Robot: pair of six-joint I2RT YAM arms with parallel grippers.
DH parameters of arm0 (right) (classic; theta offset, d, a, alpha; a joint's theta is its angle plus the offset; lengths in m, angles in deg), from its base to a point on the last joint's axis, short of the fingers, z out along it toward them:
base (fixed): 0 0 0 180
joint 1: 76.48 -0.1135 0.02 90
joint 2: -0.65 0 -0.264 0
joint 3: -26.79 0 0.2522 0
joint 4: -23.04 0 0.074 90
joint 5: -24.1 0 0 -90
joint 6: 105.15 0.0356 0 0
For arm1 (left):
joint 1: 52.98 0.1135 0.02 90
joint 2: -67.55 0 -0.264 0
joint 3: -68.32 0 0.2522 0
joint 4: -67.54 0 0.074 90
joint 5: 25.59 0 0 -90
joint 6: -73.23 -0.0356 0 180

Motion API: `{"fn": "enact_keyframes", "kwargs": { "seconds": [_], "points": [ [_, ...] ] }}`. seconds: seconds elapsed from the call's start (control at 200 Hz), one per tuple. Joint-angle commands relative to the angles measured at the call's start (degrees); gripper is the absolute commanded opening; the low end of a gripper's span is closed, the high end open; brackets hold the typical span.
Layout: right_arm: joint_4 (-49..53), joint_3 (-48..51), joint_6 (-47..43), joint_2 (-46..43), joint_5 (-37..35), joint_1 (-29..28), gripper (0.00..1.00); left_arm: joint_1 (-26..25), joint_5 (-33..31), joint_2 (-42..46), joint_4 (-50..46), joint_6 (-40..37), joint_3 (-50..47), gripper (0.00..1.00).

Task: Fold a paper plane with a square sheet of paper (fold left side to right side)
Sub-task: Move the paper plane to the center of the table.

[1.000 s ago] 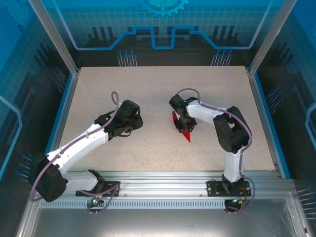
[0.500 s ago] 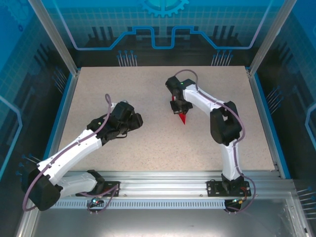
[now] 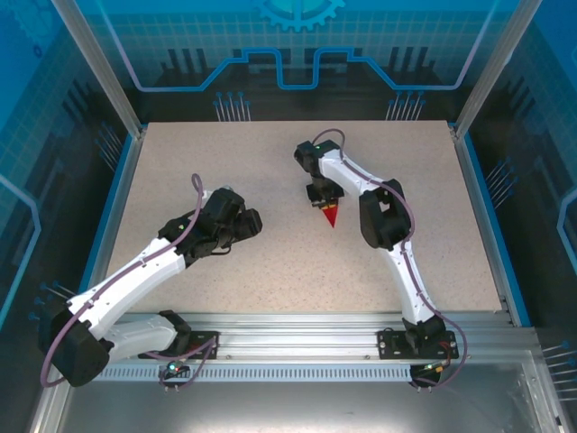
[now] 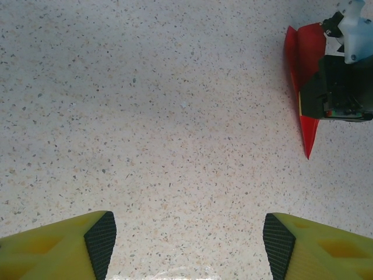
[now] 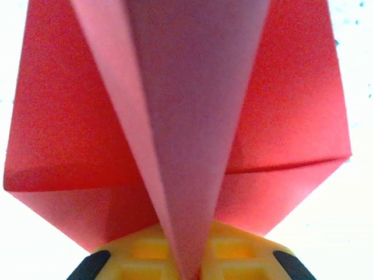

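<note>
The right gripper (image 3: pixel 322 193) is sitting just right of centre in the overhead view, pinching the paper plane (image 3: pixel 331 216). The plane's red nose is poking out below the gripper and pointing toward the bottom of the frame. From the right wrist camera, the yellow fingers (image 5: pixel 145 254) at the bottom edge are pressing together on the plane's middle fold, and the two red wings are spreading to the upper left and upper right. I cannot tell whether the nose is touching the speckled table (image 3: pixel 198 153). The left gripper (image 3: pixel 247 223) is hanging over the table left of centre, well apart from the plane. From its own wrist camera, its jaws are standing wide apart in the bottom corners, with bare tabletop between them, and they are touching nothing.
</note>
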Motion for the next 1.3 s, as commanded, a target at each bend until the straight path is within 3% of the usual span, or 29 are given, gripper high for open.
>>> {"fn": "enact_keyframes", "kwargs": {
  "seconds": [0.0,0.32,0.505,1.115,1.296],
  "points": [
    [2.84,-1.66,2.38,1.14,1.3,1.05,0.12,-0.06,-0.16,-0.25,-1.42,-1.0,-0.37,0.72],
    [1.69,-0.97,3.82,0.76,2.45,1.13,0.13,-0.04,0.4,-1.58,-1.47,-1.01,0.23,0.73],
    [1.71,-0.85,2.8,-0.73,2.41,0.74,0.25,-0.07,0.31,-1.53,-1.77,-1.09,0.47,0.73],
    [2.07,2.71,0.95,-7.57,0.6,-0.23,0.37,-0.07,-0.37,-0.71,-3.18,-1.01,1.34,0.74],
    [1.71,4.76,-0.14,-13.14,0.88,-0.32,0.42,-0.01,-1.38,-0.47,-3.65,-1.09,1.57,0.74]
  ]
}}
